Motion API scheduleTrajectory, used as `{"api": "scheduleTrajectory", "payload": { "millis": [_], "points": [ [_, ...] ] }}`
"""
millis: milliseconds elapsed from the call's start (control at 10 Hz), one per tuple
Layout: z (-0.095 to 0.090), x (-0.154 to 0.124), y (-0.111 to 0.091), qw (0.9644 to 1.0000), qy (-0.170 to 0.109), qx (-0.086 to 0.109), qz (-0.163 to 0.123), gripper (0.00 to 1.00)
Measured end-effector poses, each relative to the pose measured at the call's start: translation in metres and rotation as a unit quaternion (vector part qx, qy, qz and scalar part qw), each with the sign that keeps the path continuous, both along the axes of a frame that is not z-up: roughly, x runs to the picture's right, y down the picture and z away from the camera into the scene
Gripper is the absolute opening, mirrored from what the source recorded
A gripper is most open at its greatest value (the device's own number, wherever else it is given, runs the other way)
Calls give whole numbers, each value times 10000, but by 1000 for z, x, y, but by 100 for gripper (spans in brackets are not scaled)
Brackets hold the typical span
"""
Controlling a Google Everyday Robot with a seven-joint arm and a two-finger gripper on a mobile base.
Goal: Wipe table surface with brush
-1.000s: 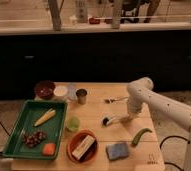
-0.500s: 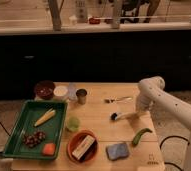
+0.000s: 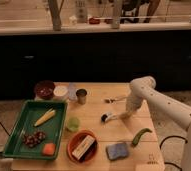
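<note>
Nearest, a blue sponge and green pepper lie by the table surface's front edge. Farther back, toward the right edge, the gripper pinches the brush, its dark head resting on the wood.

Colour rundown: the light tan wooden plank table surface carries a bright green plastic tray at lower left. The white-armed gripper, right of centre, is clamped on the slim white-handled brush with its black bristle head. Lower right there's a curved green pepper and a blue sponge. The round bowl at the bottom looks orange-red, I think.
</note>
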State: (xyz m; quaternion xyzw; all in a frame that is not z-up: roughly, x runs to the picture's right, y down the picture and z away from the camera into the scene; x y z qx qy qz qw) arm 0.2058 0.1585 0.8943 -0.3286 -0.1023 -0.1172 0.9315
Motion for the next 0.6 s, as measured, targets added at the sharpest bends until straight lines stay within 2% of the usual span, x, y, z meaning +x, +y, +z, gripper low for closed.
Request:
{"api": "scheduleTrajectory", "payload": {
  "millis": [100, 300, 500, 600],
  "points": [
    [-5, -23, 3, 9998, -164, -9, -113, 2],
    [-13, -43, 8, 9991, -325, -34, -265, 2],
    [-20, -48, 10, 9983, -405, -35, -408, 2],
    [-24, -41, 10, 9980, -395, -42, -482, 2]
  ]
}}
